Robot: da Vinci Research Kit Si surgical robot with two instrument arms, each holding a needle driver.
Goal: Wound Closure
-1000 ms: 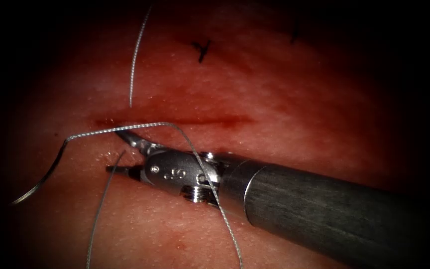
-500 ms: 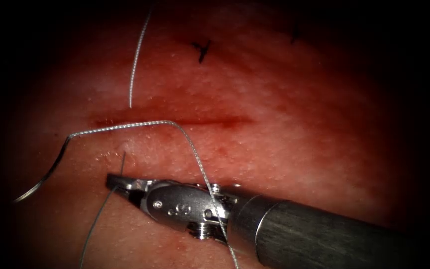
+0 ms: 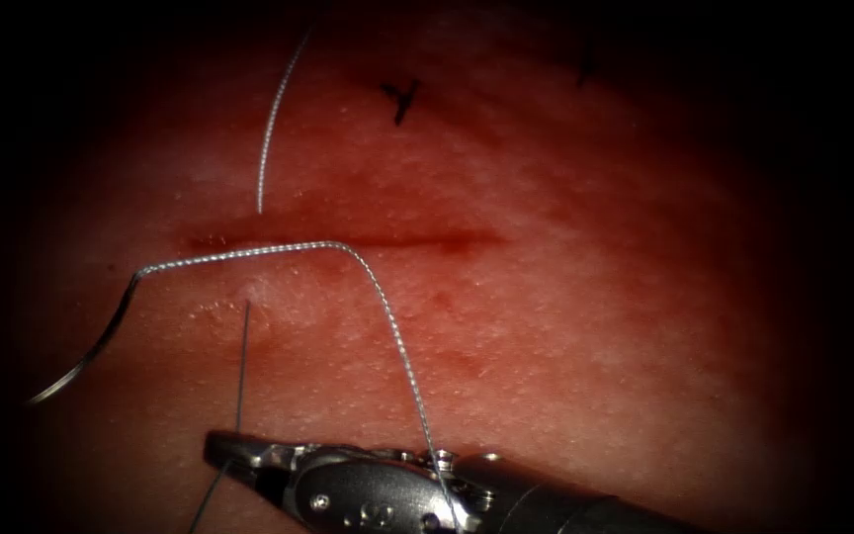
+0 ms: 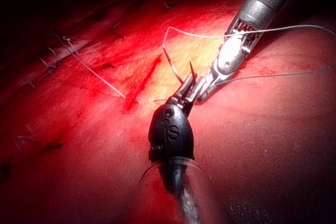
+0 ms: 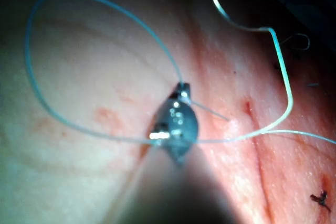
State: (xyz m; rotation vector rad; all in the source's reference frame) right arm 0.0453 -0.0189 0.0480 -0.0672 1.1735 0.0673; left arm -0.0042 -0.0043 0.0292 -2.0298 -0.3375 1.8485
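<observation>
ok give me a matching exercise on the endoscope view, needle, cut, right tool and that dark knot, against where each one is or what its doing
Things:
1. needle
2. cut
3. right tool
4. dark knot

Places or states:
A. near the top, above the cut
B. jaws shut on the thread, below the cut
C. at the far left, gripped by the left tool
D. running across the middle, stained with red fluid

Pairs: 1-C, 2-D, 3-B, 4-A
</observation>
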